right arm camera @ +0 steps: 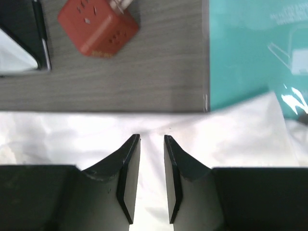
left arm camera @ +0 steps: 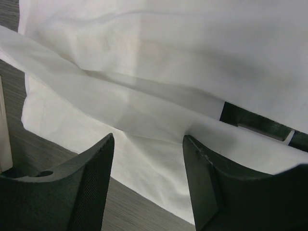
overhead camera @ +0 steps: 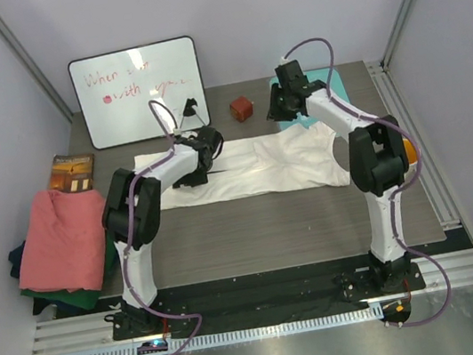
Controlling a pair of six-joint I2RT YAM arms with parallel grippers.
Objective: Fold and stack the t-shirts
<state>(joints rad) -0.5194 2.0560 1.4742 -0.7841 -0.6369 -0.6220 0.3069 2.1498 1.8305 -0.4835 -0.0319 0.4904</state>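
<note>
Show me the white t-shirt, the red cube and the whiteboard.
white t-shirt (overhead camera: 263, 171), top external view, middle of the cloth.
red cube (right arm camera: 98, 26), right wrist view, its upper face.
whiteboard (overhead camera: 138, 94), top external view, centre of its writing surface.

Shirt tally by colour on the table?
White t-shirt: 1
Salmon-pink t-shirt: 1
Dark green t-shirt: 1
Navy t-shirt: 1
Total: 4
</note>
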